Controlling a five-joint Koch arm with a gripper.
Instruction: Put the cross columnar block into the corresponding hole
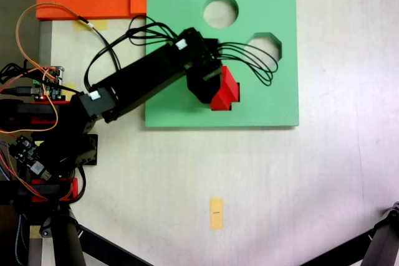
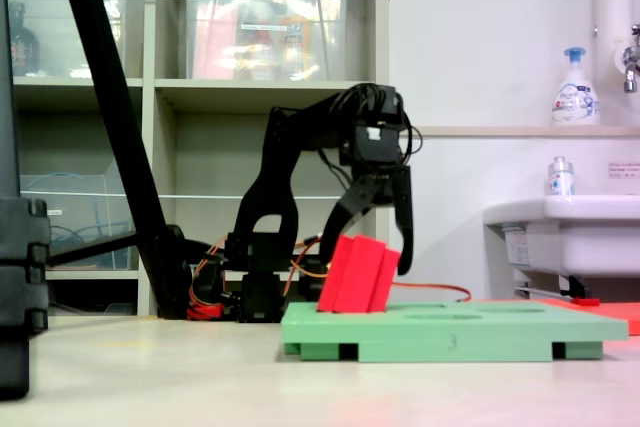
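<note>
block: the small bright red plus-section foam block (image 2: 358,274) sits tilted on the flat green foam board (image 1: 262,101), near the middle of the overhead fixed view, leaning left in the side one
pincer: black gripper (image 2: 372,237) straddles the block, jaws closed on it, looks clamped rather than loose
step tip: I'd stand it upright, twist until the arms line up with the cutout, then press straight down
hidden: plus-shaped hole is covered by block and gripper, so can't tell if it's partly in

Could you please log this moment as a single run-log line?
gripper: closed on block | cross columnar block: tilted, lower end at green board, not seated flush | arm: over board | phase: insertion under way
</note>
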